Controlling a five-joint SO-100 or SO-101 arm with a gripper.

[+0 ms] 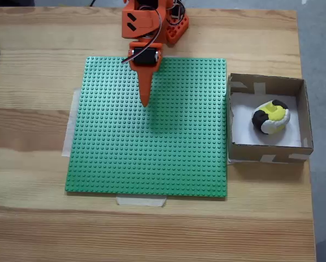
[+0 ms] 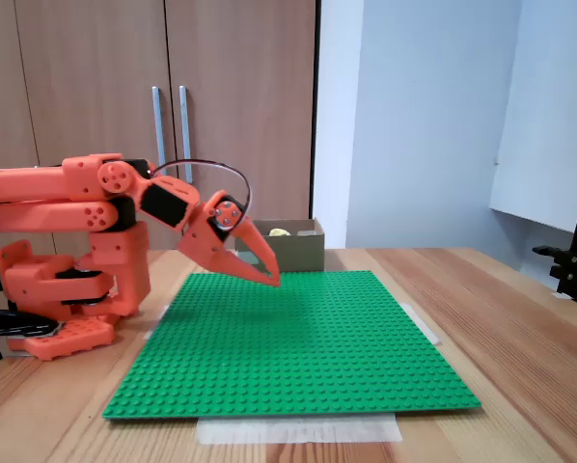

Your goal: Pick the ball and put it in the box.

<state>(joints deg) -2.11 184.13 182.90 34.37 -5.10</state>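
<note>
1. Green studded square baseplate (image 2: 288, 347) sits taped to the wooden table (image 1: 32, 136), closest to the camera.
2. Orange two-finger gripper (image 2: 271, 280) hangs above the baseplate, jaws together, holding nothing.
3. Small yellow, black and white stitched ball (image 1: 271, 116) lies inside the shallow brown cardboard box (image 1: 303, 117), just beside the baseplate's edge.

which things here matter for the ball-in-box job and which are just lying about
Job:
- ball, already in the box
- box, right of the mat in the fixed view from above
- gripper, shut, holding nothing, above the mat

Just there:
- green studded mat, taped to the table
- table
- cupboard doors behind
</note>
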